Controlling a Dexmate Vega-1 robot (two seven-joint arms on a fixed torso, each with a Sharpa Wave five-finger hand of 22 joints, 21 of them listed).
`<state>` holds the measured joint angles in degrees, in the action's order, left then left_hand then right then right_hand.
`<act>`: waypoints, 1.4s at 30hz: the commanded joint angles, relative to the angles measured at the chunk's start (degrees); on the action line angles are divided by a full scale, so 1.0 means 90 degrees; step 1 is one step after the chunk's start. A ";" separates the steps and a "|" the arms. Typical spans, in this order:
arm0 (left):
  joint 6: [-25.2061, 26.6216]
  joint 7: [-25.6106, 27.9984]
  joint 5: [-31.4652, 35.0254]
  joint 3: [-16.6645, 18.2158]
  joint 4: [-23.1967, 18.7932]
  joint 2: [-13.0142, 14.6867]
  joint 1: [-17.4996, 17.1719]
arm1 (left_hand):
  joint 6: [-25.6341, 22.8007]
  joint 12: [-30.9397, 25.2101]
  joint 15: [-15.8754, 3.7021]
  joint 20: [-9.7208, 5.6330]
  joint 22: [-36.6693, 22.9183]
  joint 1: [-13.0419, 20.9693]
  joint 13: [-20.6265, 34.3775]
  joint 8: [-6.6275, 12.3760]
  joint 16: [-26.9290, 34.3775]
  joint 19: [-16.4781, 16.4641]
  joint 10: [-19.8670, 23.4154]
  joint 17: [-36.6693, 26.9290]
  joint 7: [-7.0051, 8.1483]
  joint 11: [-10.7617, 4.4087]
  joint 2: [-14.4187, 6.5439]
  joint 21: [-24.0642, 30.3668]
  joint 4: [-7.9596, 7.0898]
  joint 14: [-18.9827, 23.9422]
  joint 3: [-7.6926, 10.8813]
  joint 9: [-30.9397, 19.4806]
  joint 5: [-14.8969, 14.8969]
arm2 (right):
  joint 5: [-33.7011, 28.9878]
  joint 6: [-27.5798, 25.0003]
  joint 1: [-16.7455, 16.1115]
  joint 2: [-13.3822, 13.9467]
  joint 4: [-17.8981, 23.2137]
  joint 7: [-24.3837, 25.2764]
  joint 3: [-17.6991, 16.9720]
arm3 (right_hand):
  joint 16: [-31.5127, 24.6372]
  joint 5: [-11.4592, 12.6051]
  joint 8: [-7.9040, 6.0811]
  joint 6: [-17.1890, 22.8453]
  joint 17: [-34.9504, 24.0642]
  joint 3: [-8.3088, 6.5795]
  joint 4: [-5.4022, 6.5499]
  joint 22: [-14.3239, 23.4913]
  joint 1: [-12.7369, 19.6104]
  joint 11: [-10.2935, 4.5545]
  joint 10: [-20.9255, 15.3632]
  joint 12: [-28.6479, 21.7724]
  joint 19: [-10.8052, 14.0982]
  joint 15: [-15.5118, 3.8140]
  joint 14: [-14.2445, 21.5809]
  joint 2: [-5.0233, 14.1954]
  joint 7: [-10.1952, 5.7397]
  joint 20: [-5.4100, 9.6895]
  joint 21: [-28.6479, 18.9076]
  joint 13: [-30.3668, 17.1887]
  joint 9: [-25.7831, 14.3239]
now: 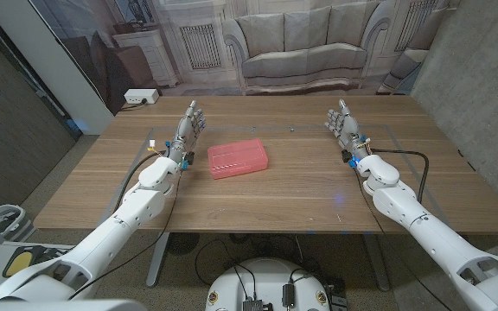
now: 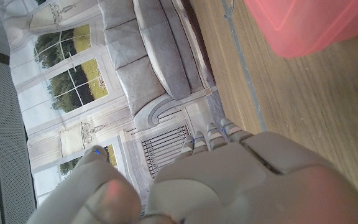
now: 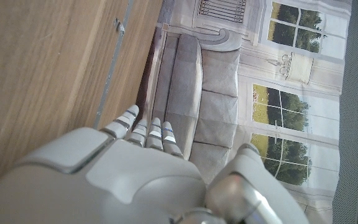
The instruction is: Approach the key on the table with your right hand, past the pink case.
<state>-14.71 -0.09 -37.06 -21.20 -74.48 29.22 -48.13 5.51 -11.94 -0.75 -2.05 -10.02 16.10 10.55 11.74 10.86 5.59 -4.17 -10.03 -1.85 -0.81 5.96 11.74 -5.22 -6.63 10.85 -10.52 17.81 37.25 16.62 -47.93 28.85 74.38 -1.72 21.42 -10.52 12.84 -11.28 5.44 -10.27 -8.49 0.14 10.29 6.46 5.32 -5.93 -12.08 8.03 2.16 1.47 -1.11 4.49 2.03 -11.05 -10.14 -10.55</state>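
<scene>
On the counter, left of centre: pink case, lying flat. Key: small, near the far edge, about midway along it, well apart from the case. Right robot hand: toward the far right corner, fingers up and slightly apart, holding nothing. Left robot hand: just beside the case's left end, fingers likewise apart, empty.
</scene>
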 commanded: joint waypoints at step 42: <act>0.0367 0.0373 0.0217 -0.0065 -0.0948 0.0276 -0.0243 | -0.0318 -0.0082 -0.0045 -0.0402 -0.0032 0.0177 0.0014 0.0077 0.0041 -0.0035 0.0254 -0.0036 0.0048 -0.0037 -0.0161 0.0024 0.0057 0.0157 0.0038 -0.0009 0.0091 | 0.0079 0.0279 0.0179 0.0001 -0.0286 -0.0546 0.0006 | -0.0083 0.0040 -0.0058 0.0244 -0.0009 -0.0030 -0.0038 0.0028 0.0057 0.0007 -0.0295 -0.0079 0.0246 0.0015 0.0268 0.0041 -0.0104 0.0170 -0.0116 -0.0030 -0.0014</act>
<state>-11.83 2.67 -35.18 -21.96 -81.81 31.14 -49.50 2.71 -12.31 -1.22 -2.05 -10.01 17.38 10.54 12.18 10.86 5.58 -2.07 -10.29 -1.33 -1.21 4.68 11.74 -5.07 -5.24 11.00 -10.39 18.25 38.34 19.19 -47.09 28.70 72.19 -5.93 21.16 -10.86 12.84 -11.27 6.97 -10.27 -8.49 0.14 10.27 6.69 5.52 -7.98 -12.52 9.71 2.54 3.13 -0.89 3.37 2.27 -11.53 -10.29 -10.53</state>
